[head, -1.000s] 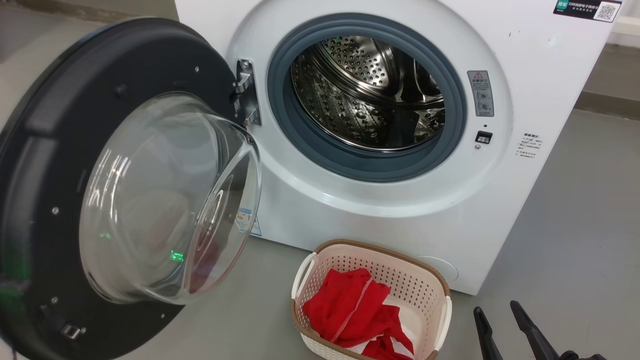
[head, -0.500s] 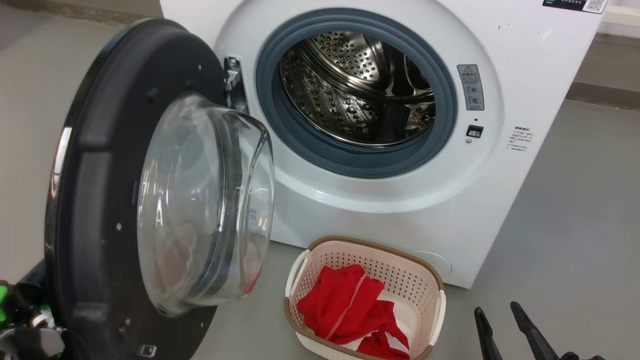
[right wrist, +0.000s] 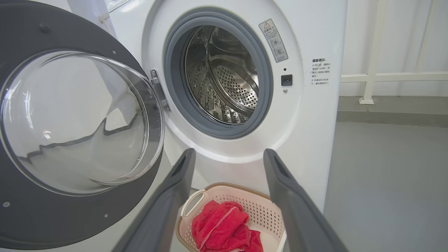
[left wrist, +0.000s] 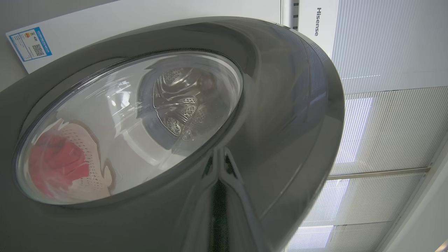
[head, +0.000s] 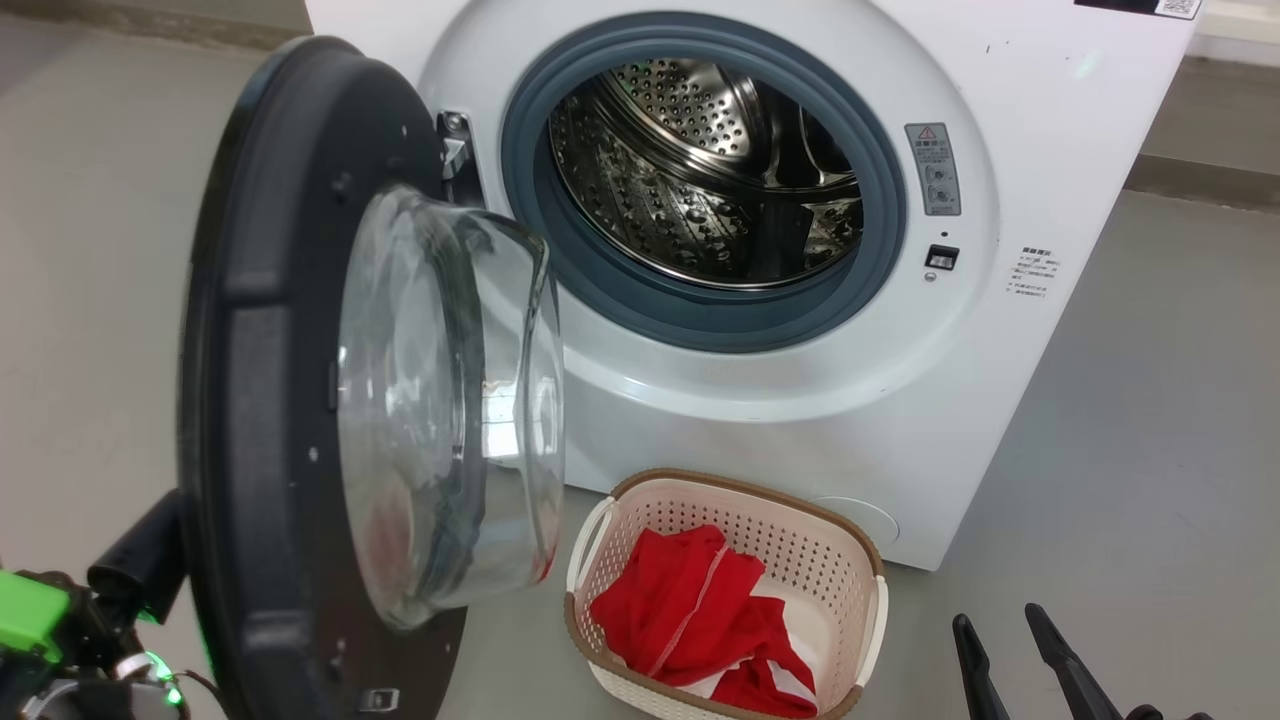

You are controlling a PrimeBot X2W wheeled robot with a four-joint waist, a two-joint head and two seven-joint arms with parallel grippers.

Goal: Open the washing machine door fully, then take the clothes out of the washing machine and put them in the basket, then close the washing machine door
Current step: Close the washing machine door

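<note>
The white washing machine (head: 760,420) stands with its steel drum (head: 700,180) bare. Its door (head: 260,400), black-rimmed with a glass bowl, stands about half open on the left. My left gripper (left wrist: 218,196) is shut, and its tips press against the door's glossy outer face (left wrist: 280,105). The left arm (head: 140,565) shows to the left of the door's rim. Red clothes (head: 690,610) lie in the cream basket (head: 740,487) on the floor in front of the machine. My right gripper (head: 1000,625) stands open and holds nothing, low and to the right of the basket (right wrist: 269,210).
Grey floor (head: 1150,450) spreads to the right of the machine. A low white rail (right wrist: 371,77) runs along the wall behind it. The door swings through the space just left of the basket.
The door has swung round towards the machine's opening, turning more edge-on. My left arm has come into the head view at the lower left. The right gripper has stayed put.
</note>
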